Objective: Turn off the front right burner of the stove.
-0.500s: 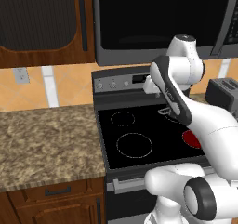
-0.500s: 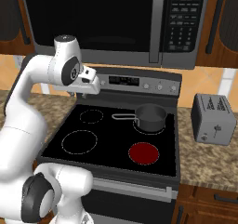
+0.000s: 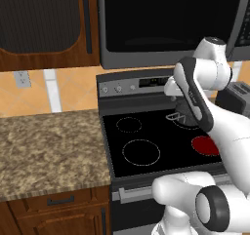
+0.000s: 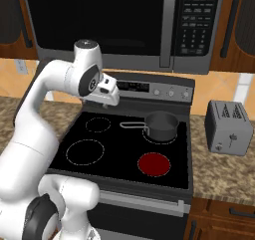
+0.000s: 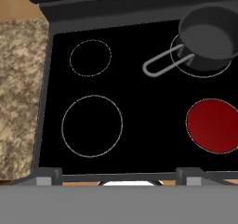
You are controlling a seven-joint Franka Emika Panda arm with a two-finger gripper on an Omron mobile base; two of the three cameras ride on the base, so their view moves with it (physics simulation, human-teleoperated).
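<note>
Front right burner [image 4: 154,164]: glowing red, unchanged. Gripper [image 4: 110,95]: moved right over the stove [image 4: 74,129], at about the same height; finger state cannot be told.

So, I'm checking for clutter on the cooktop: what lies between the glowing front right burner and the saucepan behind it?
Nothing: in the hand view only bare black glass separates the front right burner from the saucepan.

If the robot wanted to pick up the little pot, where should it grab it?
Probably by the pot's long wire loop handle. It sticks out flat toward the stove's left side, over bare glass, so the hand could come down from above and pinch across it. The round body looks too wide to grip.
</note>
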